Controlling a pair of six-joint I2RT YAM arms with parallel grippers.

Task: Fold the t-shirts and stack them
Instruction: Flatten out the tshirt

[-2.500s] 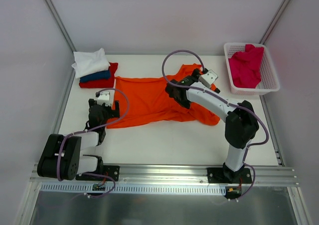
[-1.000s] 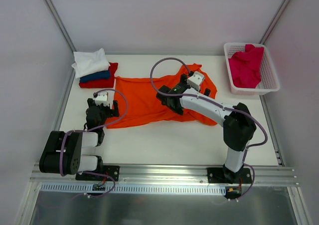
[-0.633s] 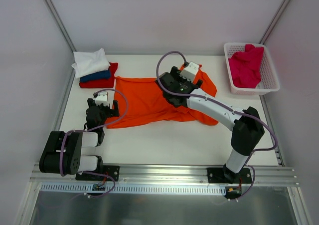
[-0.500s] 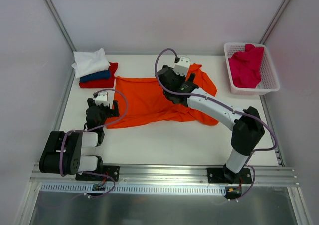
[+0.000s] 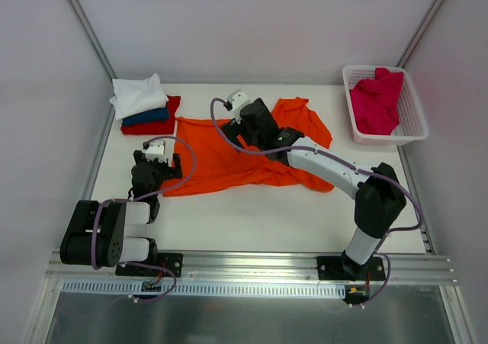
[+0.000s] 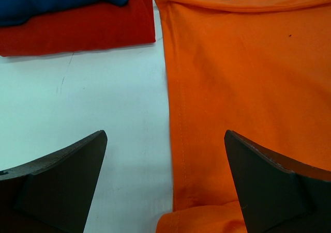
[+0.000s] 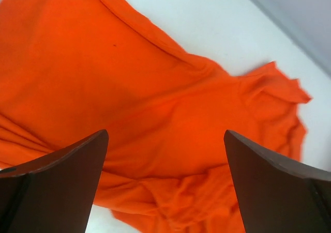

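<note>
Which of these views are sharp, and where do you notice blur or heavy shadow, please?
Top external view: evenly lit and sharp, with only soft shadows on the table. Left wrist view: crisp, the orange t-shirt showing its hem stitching, while the fingers are dark and underexposed. Right wrist view: softer, the shirt's edges slightly smeared. I see no glare in any view.

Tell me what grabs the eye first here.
A large bright orange cloth t-shirt lies spread mid-table, the right arm's open claw above it. In the far left corner sits a folded stack of white, dark blue and red shirts; far right, a white plastic lattice basket holds a crimson-pink one.
</note>
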